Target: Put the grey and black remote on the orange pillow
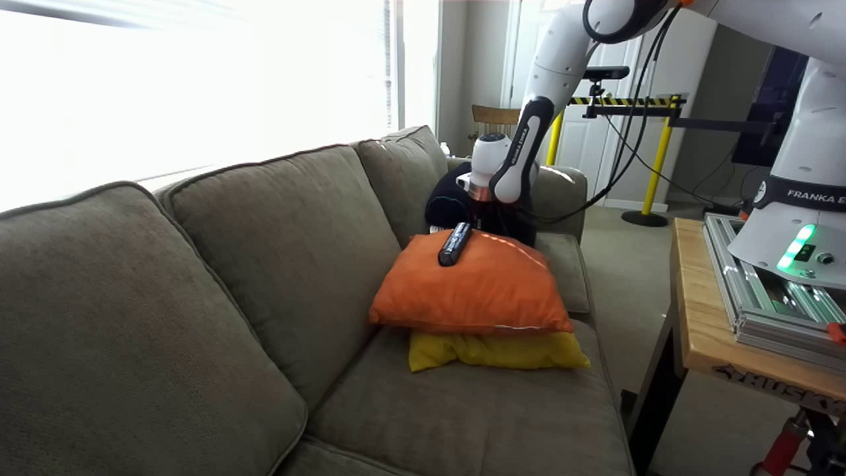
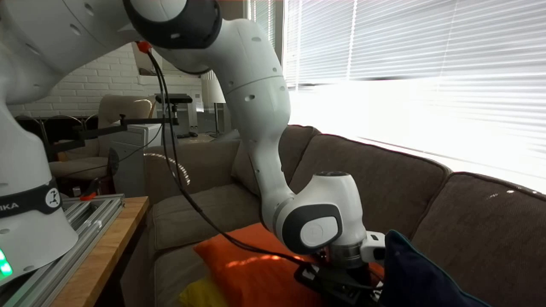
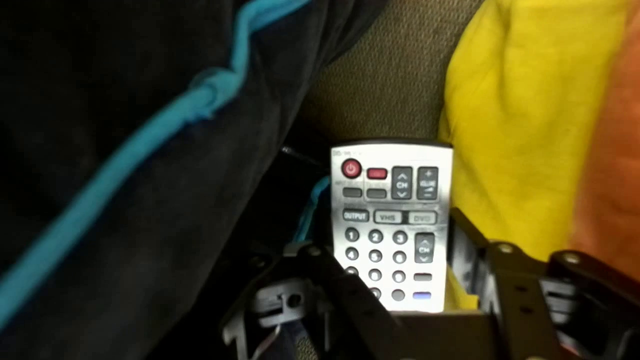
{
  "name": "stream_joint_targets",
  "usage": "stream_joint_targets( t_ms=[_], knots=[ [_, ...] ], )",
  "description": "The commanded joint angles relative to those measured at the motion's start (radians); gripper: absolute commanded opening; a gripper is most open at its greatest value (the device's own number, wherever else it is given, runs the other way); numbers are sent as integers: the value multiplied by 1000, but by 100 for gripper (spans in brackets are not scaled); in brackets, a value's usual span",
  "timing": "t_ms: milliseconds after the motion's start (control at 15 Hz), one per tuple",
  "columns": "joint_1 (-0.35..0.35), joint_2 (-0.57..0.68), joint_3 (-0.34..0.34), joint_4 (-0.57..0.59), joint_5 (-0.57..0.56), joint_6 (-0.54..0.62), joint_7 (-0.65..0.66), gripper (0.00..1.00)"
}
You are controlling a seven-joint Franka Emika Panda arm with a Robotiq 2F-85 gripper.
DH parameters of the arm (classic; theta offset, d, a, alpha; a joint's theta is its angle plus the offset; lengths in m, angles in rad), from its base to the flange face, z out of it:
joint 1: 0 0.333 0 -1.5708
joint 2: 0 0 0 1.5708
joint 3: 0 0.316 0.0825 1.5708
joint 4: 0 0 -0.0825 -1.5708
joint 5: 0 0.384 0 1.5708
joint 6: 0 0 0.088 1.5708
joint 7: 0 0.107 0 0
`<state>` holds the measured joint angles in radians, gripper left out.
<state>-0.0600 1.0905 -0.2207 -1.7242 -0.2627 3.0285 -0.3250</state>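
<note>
Sofa (image 1: 476,416), navy pillow (image 2: 416,273) beside hand (image 3: 391,235)

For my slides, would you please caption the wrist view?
Grey remote in the pincer, flanked by a dark blue-piped cushion and a yellow pillow.

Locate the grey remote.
In the wrist view, the grey remote is right of centre between the gripper's fingers, dark pillow at left, yellow pillow at right.

Plain orange pillow (image 1: 476,291); yellow pillow (image 1: 502,352); silver-grey remote (image 3: 390,226).
</note>
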Motion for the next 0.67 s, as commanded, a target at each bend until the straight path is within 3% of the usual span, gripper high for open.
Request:
stream_joint_targets(
  t_ms=[0, 400, 600],
  knots=[
    [-9, -144, 17, -143, -44, 21, -14, 31],
    [-4, -278, 17, -246, -74, 34, -22, 31],
    [-38, -344, 48, -290, -102, 27, -75, 31]
  ],
)
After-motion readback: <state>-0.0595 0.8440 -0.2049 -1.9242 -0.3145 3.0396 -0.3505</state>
